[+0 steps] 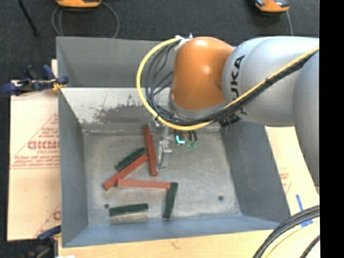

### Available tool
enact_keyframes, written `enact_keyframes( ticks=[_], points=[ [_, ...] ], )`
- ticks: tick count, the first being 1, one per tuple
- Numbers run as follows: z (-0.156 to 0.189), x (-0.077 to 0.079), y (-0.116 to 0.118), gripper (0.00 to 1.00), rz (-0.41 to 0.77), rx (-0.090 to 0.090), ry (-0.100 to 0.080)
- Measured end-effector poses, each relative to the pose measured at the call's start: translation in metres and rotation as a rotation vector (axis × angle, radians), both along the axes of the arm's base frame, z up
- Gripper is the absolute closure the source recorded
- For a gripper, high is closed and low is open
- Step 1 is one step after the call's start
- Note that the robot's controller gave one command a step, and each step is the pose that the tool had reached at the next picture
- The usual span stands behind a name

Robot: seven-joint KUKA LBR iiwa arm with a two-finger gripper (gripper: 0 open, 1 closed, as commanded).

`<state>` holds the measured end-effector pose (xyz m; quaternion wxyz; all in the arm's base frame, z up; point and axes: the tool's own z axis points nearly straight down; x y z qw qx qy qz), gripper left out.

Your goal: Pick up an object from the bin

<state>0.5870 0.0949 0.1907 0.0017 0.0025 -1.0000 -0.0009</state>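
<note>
My gripper (164, 153) hangs below the arm's orange cover, low in the middle of the bin. It is right beside a red stick (150, 150) that runs almost straight toward the front of the bin. Left of that stick lies a dark green stick (130, 159) at a slant. A second red stick (124, 174) lies slanted under it. I see nothing held by the gripper.
Toward the front lie a third red stick (143, 185), lying flat, a green stick (170, 200) pointing to the front wall, and another green stick (128, 210) at the front left. The arm and its cables cover the back right of the bin.
</note>
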Motion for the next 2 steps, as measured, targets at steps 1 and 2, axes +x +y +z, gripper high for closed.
enact_keyframes(
  ticks=[1,2],
  points=[
    [-0.1207,0.0250,0.0209,0.00,0.171,-0.003,-0.001],
    [-0.1161,0.0270,0.0219,1.00,0.167,0.000,-0.008]
  ],
)
